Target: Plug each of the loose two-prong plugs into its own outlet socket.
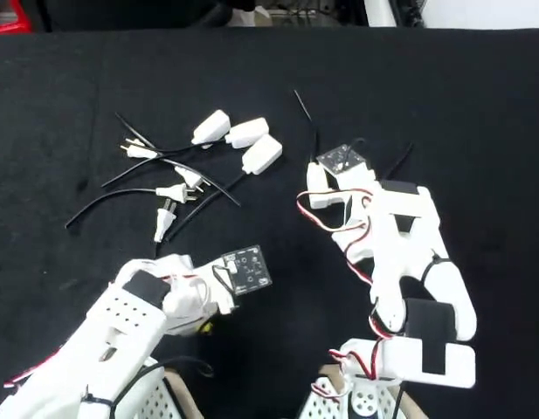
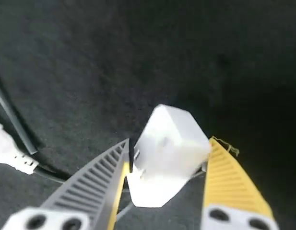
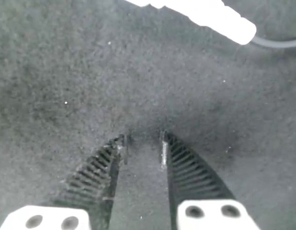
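Gripping a white outlet socket (image 2: 164,160) between both fingers of my left gripper (image 2: 169,143), I hold it over the black cloth (image 1: 444,96) on the near side of the table. My right gripper (image 3: 143,137) hangs low over the cloth, its fingers slightly parted with nothing between them. Three more sockets (image 1: 247,133) lie clustered farther back. The loose two-prong plugs (image 1: 164,214) lie just beside them, tangled in black cords (image 1: 103,205).

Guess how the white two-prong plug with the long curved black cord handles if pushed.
Probably light: the white two-prong plug is small and slim. Its thin black cord lies in a loose curve, so likely floppy, trailing behind. Neighbouring cords cross nearby, so it may snag.
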Robot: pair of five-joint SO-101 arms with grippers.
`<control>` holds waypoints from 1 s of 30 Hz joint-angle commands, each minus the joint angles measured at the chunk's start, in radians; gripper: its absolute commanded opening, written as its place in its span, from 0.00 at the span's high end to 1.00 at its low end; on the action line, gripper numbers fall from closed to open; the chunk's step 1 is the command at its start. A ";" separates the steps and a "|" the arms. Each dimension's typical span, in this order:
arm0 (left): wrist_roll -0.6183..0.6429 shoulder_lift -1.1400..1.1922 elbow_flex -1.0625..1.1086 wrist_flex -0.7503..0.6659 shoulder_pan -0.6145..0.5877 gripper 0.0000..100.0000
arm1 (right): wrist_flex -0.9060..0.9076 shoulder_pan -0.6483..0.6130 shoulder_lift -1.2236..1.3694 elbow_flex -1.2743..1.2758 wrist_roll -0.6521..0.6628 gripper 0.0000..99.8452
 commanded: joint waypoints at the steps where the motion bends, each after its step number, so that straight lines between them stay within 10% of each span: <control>1: 0.014 -0.005 -0.105 0.066 0.016 0.75 | -0.003 -0.009 -0.031 -0.010 -0.009 0.89; 22: -0.058 -0.450 -0.225 0.523 0.030 0.75 | 0.000 -0.009 -0.031 -0.010 -0.009 0.89; 30: -0.457 -0.612 -0.021 0.400 -0.159 0.75 | 0.003 -0.012 -0.031 -0.012 -0.009 0.89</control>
